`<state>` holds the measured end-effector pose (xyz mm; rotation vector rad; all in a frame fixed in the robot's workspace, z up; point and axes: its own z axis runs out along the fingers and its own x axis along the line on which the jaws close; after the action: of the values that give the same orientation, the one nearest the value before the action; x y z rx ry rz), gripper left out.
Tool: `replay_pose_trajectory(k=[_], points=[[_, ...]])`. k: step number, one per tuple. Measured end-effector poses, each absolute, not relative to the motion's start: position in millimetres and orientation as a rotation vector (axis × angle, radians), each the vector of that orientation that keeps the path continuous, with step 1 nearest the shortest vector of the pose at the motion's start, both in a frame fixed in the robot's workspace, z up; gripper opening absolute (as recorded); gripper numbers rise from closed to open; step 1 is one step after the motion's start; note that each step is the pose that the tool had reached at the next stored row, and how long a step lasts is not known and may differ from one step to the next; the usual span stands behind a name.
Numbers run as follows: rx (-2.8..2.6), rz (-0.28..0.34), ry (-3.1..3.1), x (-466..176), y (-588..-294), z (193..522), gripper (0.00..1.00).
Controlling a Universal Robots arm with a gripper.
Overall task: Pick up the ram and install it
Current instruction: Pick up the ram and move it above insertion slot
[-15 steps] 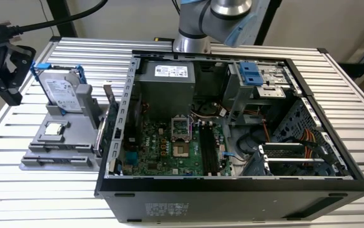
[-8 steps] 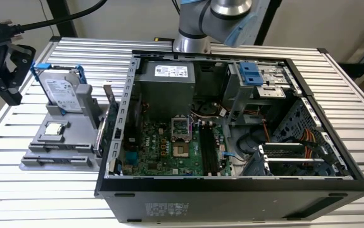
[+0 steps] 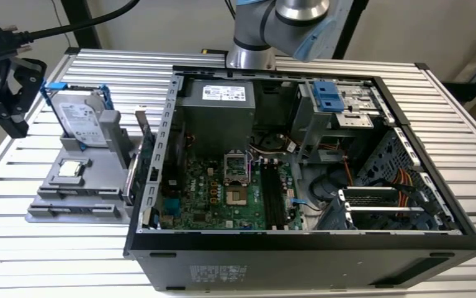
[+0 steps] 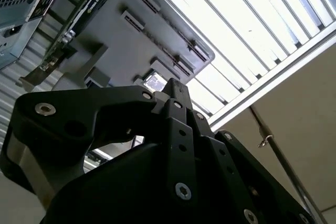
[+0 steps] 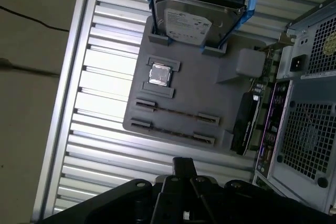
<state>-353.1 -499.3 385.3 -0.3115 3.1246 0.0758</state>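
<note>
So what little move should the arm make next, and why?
Probably ease the gripper closer to the ram: in the first wrist view it hangs clear of the grey holder, where the ram stands on edge, not yet grasped.

A flat grey plastic holder tray (image 5: 210,93) lies on the ribbed aluminium tabletop (image 3: 56,248), below the gripper (image 5: 184,165). A small square silver CPU chip (image 5: 159,74) sits in a tray recess. Farther from the gripper, a silver hard drive in a blue frame (image 5: 197,19) stands on edge. Beyond the tray from the gripper stands an open black computer case (image 3: 304,248), showing a green motherboard (image 3: 213,192) and a grey power supply (image 3: 217,118).
</note>
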Motion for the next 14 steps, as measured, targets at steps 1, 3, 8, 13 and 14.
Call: replay_pose_trajectory(k=[1,3,8,13,14], points=[[-0.316,0.076,3.124,-353.1,-499.3,385.4,0.00],[-0.324,0.076,3.124,-353.2,-499.3,385.3,0.00],[-0.344,0.076,3.122,-353.2,-499.3,385.3,0.00],[-0.364,0.076,3.120,-353.1,-499.3,385.3,0.00],[-0.368,0.076,3.119,-353.1,-499.3,385.3,0.00]])
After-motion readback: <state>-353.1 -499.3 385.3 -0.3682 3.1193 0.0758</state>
